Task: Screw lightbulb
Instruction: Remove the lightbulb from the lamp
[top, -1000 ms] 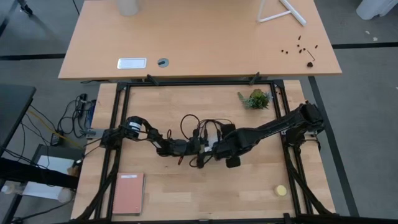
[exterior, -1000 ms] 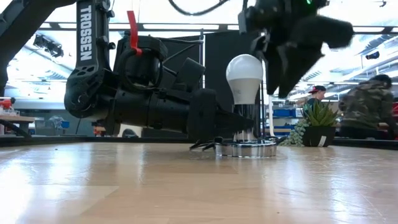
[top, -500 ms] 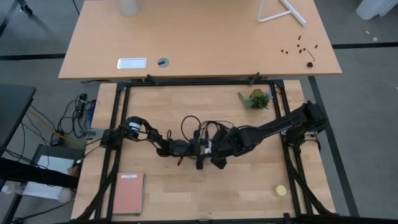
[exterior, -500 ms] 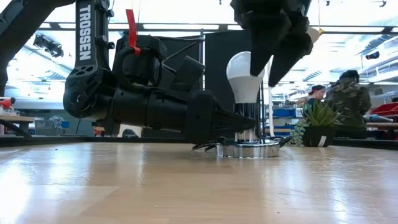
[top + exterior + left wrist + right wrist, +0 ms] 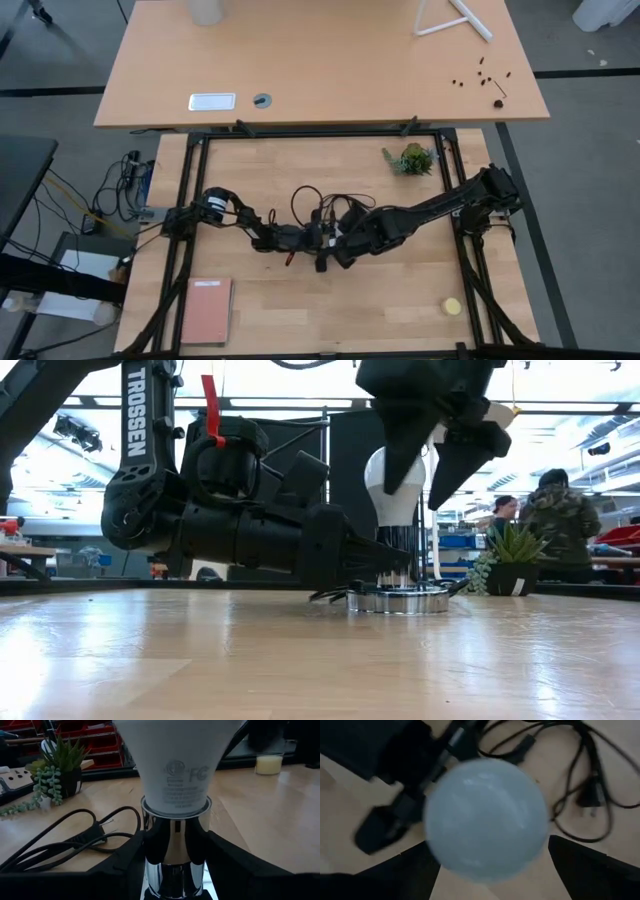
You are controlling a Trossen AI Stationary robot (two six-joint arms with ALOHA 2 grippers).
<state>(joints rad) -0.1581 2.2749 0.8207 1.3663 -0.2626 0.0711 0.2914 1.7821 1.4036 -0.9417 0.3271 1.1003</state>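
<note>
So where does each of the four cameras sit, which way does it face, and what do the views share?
High: overhead, straight down; both arms meet mid-table.
Low: table height, level; bulb upright in the socket, right gripper open over it.
Left wrist: level at the socket stem, left gripper around it.
Right wrist: straight down on the bulb's dome.
Shared: bulb in low and both wrist views.

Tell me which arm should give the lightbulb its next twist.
Right, probably. The right gripper hangs open directly above the lightbulb, fingers either side of it. The left gripper is low, clamped on the chrome socket, steadying it.
</note>
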